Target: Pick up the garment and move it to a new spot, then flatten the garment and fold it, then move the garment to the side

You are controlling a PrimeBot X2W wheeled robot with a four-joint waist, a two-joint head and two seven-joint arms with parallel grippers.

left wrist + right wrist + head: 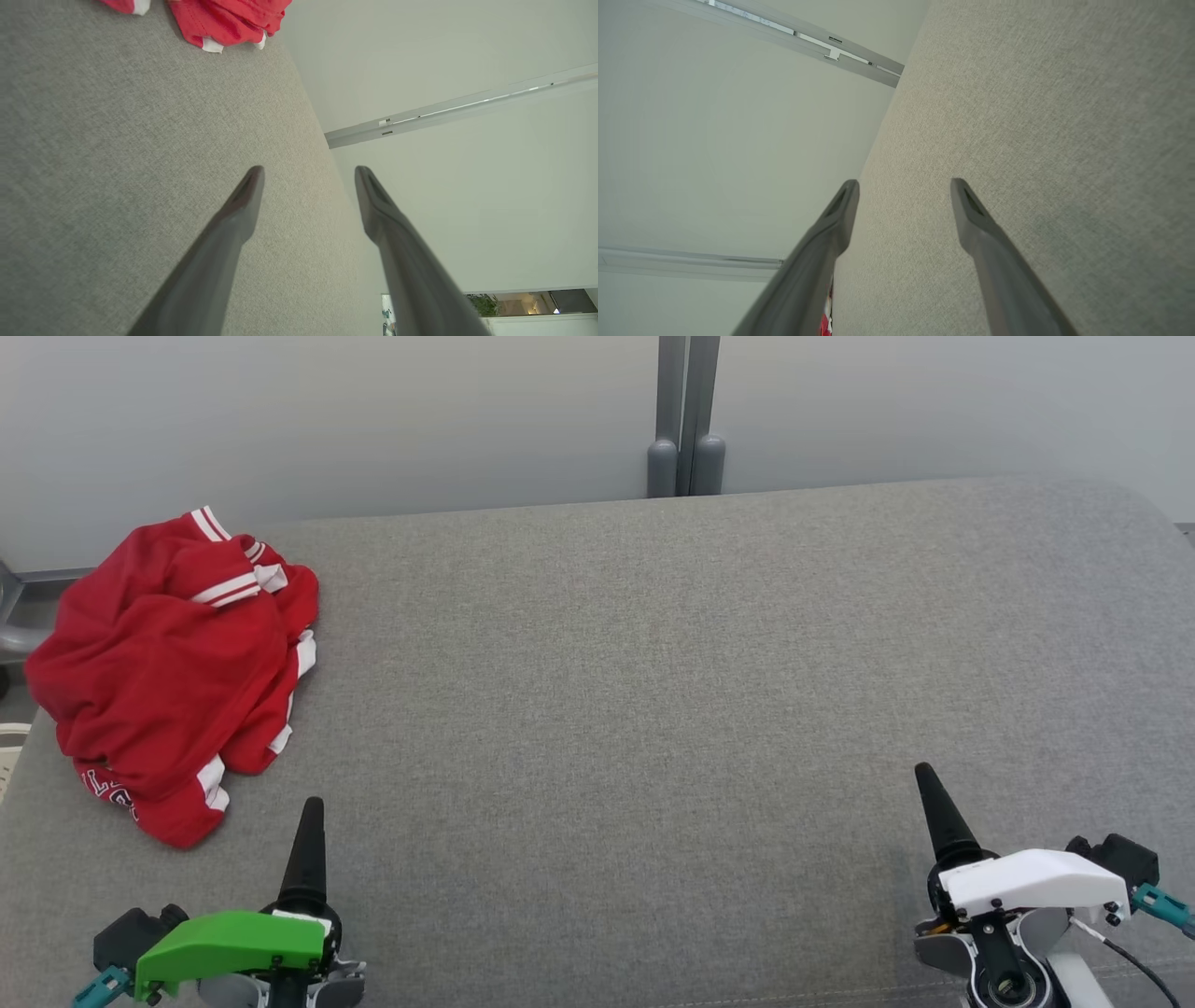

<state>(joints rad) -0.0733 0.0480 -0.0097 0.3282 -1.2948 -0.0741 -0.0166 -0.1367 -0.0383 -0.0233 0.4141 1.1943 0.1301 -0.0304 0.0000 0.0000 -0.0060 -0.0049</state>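
- Garment [168,672]: red with white stripes, in a crumpled heap at the left of the head view, lying on the grey fabric worktop [653,709] at its left edge.
- Left gripper [311,817]: lower left of the head view, green cover at its base, pointing up the frame. It sits just below and to the right of the garment, not touching it.
- Left wrist view: both fingers [243,200] are spread wide with nothing between them. The garment shows at the top edge, left of centre.
- Right gripper [934,803]: lower right of the head view, white cover at its base, well apart from the garment.
- Right wrist view: both fingers [971,210] are spread wide and empty above bare fabric.
- Grey post [686,420]: top centre of the head view, against the pale wall [327,420] behind the worktop.
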